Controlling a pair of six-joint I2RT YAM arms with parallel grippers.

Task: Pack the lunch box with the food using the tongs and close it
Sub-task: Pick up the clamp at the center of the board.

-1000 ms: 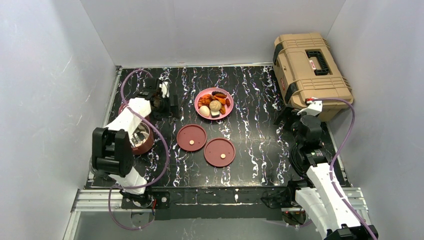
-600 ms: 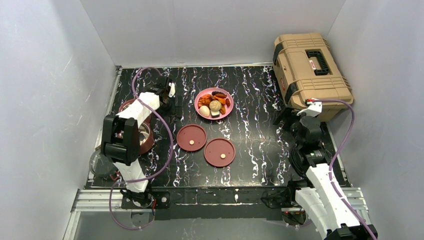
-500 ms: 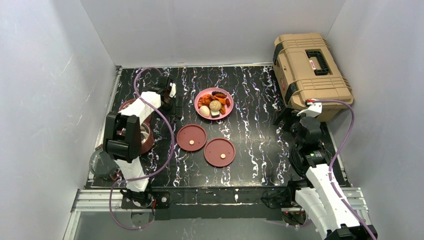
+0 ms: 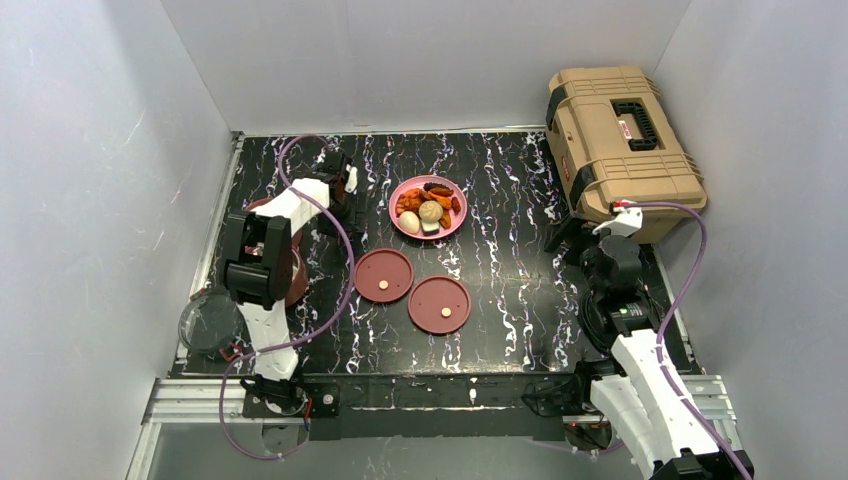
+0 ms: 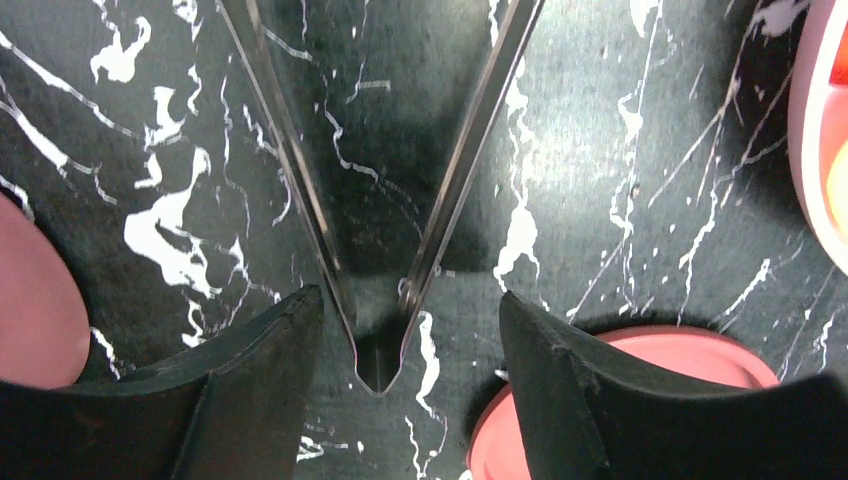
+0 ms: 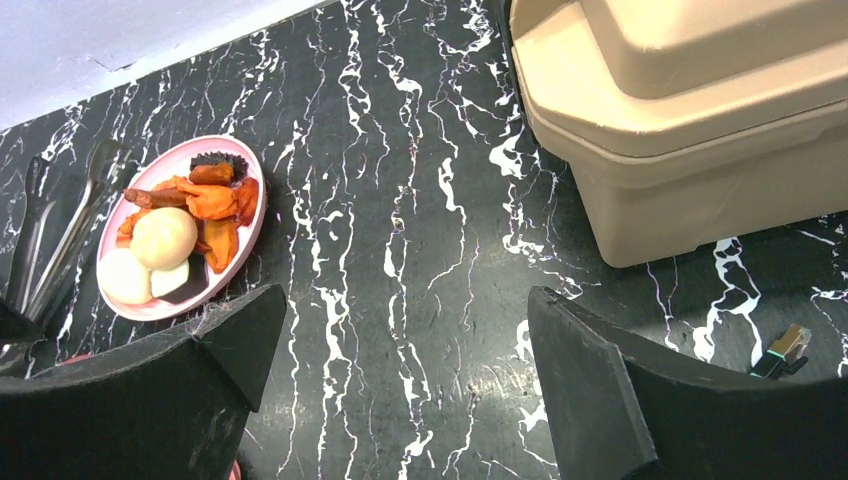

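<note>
Left gripper (image 5: 408,298) is low over the black marbled table (image 4: 500,200). Its jaws stand part-way open, one finger (image 5: 250,380) on each side of the joined end of the tongs (image 5: 470,150). Gaps show on both sides, so nothing is gripped. The tongs lie flat just left of the pink plate (image 4: 455,228), their two arms spreading away from the gripper.

At the table's left edge lies one greyish round lid (image 4: 205,322). Beside it are two maroon bowls, both partly hidden by the left arm: a near one (image 4: 298,278) and a farther one (image 4: 255,208). Two flat maroon disc lids, each with a pale centre dot, lie side by side in mid-table, one (image 4: 383,275) left of the other (image 4: 439,304).

The one pink plate holds the food: one pale bun (image 6: 165,237), two white pieces (image 6: 125,275), several orange-red chunks (image 6: 215,205) and dark bits (image 6: 215,160).

One tan toolbox (image 4: 620,140) sits at the far right corner. It carries a small red label (image 4: 628,127), too small to read. No other writing shows.

Just near of the toolbox, the right gripper (image 6: 405,300) is spread wide and holds nothing.

A second ago the left arm was over the bowls with its jaws wider. It has since swung right and out to the tongs, and the jaws have narrowed. The right arm, plate, disc lids and toolbox have not moved.
</note>
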